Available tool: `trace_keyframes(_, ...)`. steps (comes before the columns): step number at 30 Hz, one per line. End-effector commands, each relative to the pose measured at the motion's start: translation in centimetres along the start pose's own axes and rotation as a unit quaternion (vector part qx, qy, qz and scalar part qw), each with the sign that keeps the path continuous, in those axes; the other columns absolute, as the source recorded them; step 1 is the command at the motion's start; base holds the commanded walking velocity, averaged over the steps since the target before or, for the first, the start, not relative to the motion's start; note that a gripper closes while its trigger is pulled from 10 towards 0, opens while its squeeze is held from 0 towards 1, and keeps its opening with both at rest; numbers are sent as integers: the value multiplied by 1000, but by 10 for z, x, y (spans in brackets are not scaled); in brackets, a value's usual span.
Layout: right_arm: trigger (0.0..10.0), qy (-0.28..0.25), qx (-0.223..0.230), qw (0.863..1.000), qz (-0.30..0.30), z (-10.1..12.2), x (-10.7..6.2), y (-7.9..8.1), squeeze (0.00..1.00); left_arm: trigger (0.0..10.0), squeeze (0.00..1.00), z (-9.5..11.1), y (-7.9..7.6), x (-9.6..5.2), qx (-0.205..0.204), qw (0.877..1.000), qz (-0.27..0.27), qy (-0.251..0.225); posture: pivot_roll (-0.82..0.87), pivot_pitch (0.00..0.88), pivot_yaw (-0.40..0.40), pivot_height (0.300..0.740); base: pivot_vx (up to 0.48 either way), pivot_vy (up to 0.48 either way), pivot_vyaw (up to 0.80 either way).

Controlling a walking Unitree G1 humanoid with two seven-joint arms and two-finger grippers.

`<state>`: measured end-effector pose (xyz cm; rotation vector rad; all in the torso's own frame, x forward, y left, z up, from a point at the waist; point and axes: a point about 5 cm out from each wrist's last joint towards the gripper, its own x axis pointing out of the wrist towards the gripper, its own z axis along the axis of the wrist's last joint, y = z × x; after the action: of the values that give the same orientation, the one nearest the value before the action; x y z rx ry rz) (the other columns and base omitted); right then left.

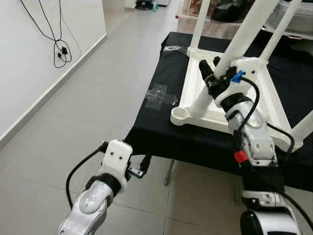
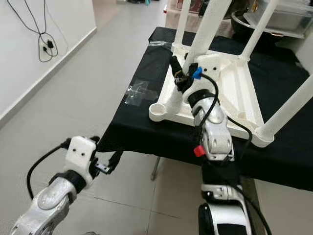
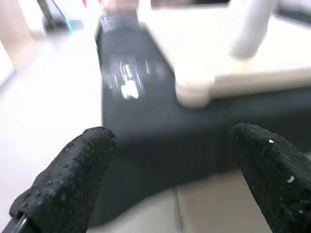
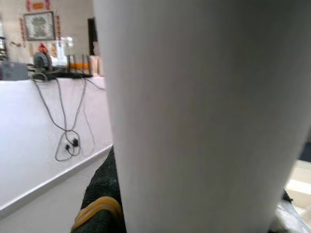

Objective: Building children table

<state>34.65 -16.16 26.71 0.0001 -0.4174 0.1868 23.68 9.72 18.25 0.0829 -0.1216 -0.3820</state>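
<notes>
Right tool [image 1: 211,68] grips a leg of the upturned white children table [image 1: 230,105]
The children table lies upside down on the black-covered counter [image 1: 161,132]; the left tool [image 3: 170,179] hovers low beside the counter edge, fingers wide apart, holding nothing

No readable text, brand or number on anything, grey framed picture [image 4: 39,25] on the far wall too small and blurred to read, red strips beside it likewise illegible, clear tape [image 1: 160,96] on the bench unmarked
</notes>
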Motion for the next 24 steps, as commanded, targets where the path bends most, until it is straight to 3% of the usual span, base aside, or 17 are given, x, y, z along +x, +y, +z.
trace_keyframes(1, 10000, -19, -4, 1000, 2, 8, 0, 5, 0, 10000, 0, 6, 2, 1, 6, 1000, 18, -11, 94, 84, -91, 740, 0, 0, 0)
trace_keyframes(5, 10000, -51, 15, 999, 9, 19, 8, 25, 0, 10000, 0, 26, 16, 15, 28, 994, 85, -54, 93, 77, -95, 740, 0, 0, 0)
trace_keyframes(10, 10000, -56, 35, 998, -6, 19, 9, 29, 0, 10000, 0, 27, 26, 15, 39, 991, 111, -58, 95, 74, -97, 740, 0, 0, 0)
trace_keyframes(18, 10000, -55, 53, 997, -12, 20, 8, 29, 0, 10000, 0, 17, 40, 9, 68, 992, 100, -36, 94, 82, -96, 740, 0, 0, 0)
trace_keyframes(24, 10000, -51, 46, 997, -20, 19, 7, 25, 0, 10000, 0, 17, 40, 9, 87, 992, 83, -32, 93, 86, -95, 740, 0, 0, 0)
